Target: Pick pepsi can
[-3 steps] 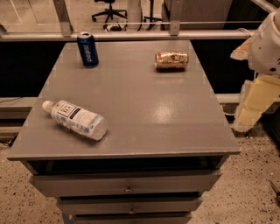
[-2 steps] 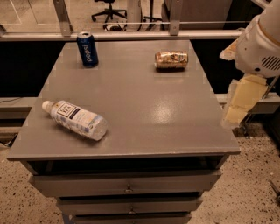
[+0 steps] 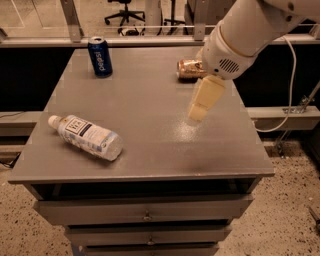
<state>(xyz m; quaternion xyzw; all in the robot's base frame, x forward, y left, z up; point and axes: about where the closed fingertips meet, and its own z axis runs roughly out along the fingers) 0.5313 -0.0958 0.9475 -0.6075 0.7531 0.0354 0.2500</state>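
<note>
The gripper [image 3: 197,114], fully open, has swung in from the right over the counter [image 3: 150,125]; the approach has begun, but the pepsi can [image 3: 100,56] stands well apart.

End effector [image 3: 197,112] over table [image 3: 150,130], well apart from upright pepsi can [image 3: 100,56]

place: likely office or lab | cues: office chair [image 3: 121,11], speckled floor [image 3: 295,210], drawer cabinet [image 3: 145,214] | gripper [image 3: 202,102]: above cabinet top
</note>
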